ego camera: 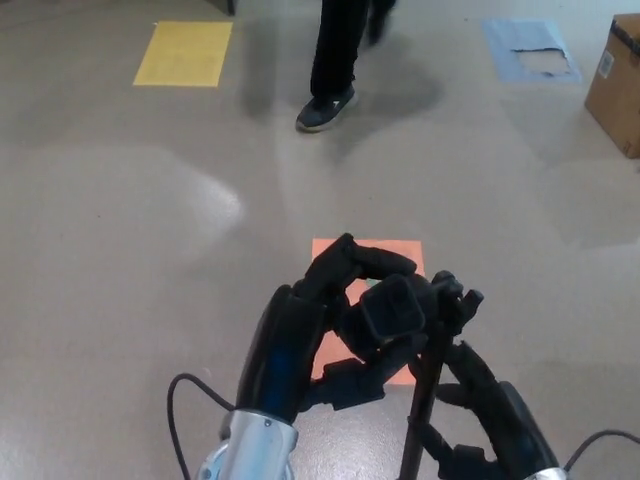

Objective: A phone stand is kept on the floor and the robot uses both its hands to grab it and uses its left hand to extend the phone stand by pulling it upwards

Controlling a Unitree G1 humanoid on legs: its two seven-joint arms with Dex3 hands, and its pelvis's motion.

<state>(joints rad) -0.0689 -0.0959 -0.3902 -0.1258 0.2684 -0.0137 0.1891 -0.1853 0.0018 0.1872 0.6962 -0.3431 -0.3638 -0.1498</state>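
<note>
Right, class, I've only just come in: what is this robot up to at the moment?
A humanoid robot is working on a black phone stand over a grey floor. Its left hand is curled around the stand's head, and its right hand grips the pole lower down. An orange sheet lies on the floor beneath them. Further off are a yellow sheet, a blue sheet and a cardboard box, and a person's leg is passing.

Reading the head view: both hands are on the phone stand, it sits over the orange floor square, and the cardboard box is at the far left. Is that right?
Not quite. In the head view the cardboard box is at the far right edge, not the left. The rest stands: left hand and right hand are on the phone stand, over the orange floor square.
</note>
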